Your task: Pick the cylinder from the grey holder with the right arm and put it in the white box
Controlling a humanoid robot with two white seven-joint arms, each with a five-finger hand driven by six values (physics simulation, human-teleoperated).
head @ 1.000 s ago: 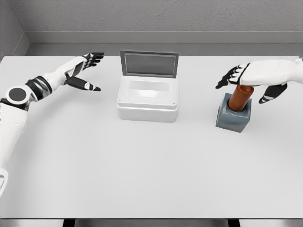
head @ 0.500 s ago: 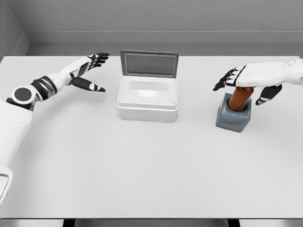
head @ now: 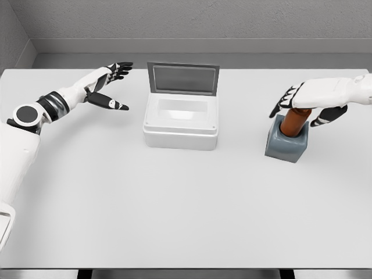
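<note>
Reaching over the brown cylinder (head: 294, 119) at right, my right hand (head: 308, 99) curls but holds nothing; it looks stiff and smooth, so I'd grab its top

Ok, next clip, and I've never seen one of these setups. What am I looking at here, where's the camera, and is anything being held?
This is a simulator's render, seen from a camera on a humanoid robot's head, looking down at a white table. The two white arms belong to the robot. The left hand hangs open above the table's far left, holding nothing. In the middle stands a white box with its lid propped up at the back. On the right a grey holder has a brown cylinder standing upright in it. The right hand sits over the cylinder's top, fingers curling down around it. The cylinder is not yet lifted out, and I cannot tell whether the grip is closed.
</note>
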